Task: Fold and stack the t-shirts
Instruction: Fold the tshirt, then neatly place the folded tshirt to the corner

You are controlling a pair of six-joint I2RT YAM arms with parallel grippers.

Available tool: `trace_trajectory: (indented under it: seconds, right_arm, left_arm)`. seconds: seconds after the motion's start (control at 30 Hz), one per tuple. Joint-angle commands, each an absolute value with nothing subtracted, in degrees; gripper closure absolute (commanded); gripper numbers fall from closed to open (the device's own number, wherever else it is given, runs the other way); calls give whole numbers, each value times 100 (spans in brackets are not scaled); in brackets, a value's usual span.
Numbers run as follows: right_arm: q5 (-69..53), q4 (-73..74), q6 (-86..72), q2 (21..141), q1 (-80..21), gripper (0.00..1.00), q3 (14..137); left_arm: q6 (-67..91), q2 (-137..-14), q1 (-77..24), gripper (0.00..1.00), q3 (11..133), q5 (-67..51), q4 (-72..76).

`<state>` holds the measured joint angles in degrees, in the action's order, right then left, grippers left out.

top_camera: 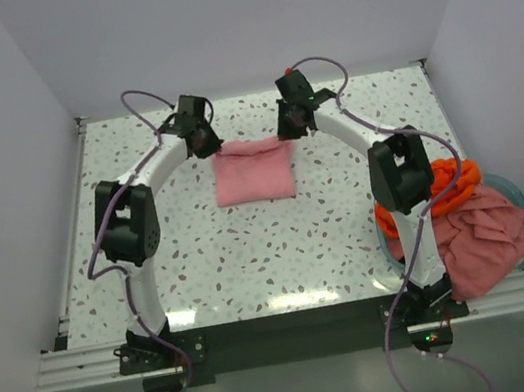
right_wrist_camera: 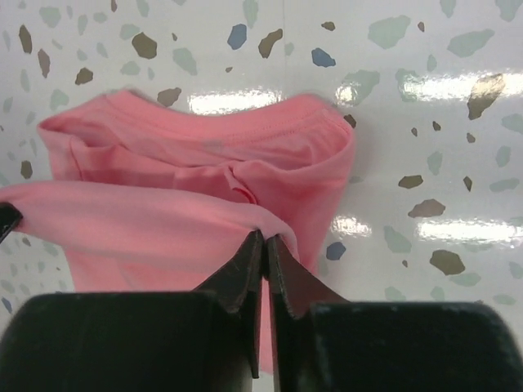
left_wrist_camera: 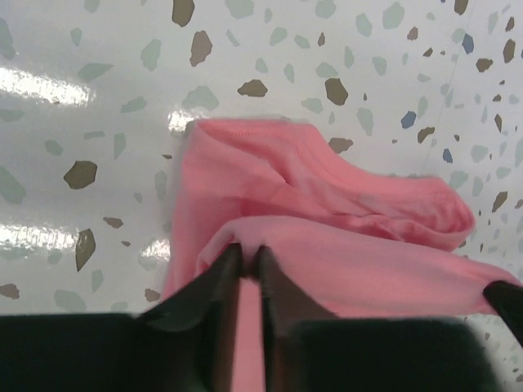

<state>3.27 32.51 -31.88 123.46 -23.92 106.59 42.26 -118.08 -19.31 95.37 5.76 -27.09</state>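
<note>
A light pink t-shirt (top_camera: pixel 254 172) lies partly folded at the far middle of the table. My left gripper (top_camera: pixel 204 145) is shut on its far left corner; the left wrist view shows the jaws (left_wrist_camera: pixel 249 249) pinching a raised fold of pink cloth (left_wrist_camera: pixel 327 204). My right gripper (top_camera: pixel 293 128) is shut on the far right corner; the right wrist view shows the jaws (right_wrist_camera: pixel 265 237) pinching the cloth edge (right_wrist_camera: pixel 188 188). A bright orange-red t-shirt (top_camera: pixel 447 182) and a darker salmon-pink t-shirt (top_camera: pixel 483 238) lie heaped at the right.
A pale teal round basket (top_camera: pixel 518 196) at the table's right edge holds the two heaped shirts, partly behind the right arm. White walls enclose the speckled table (top_camera: pixel 251 249) on three sides.
</note>
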Motion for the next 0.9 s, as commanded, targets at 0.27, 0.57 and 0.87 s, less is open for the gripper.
trace_trajectory:
  seconds: [0.27, 0.57, 0.87]
  right_arm:
    - [255, 3270, -3155, 12158, -2215, 1, 10990]
    - [-569, 2260, -3190, 10171, -2232, 1, 7880]
    - [-975, 2347, -3436, 8439, -2232, 1, 6365]
  left_arm:
    - [3551, -11797, -1749, 0, 10093, 413, -2681]
    - [3076, -11259, -1775, 0, 8438, -307, -2066]
    - [2900, -11785, -1969, 26, 8349, 225, -2241]
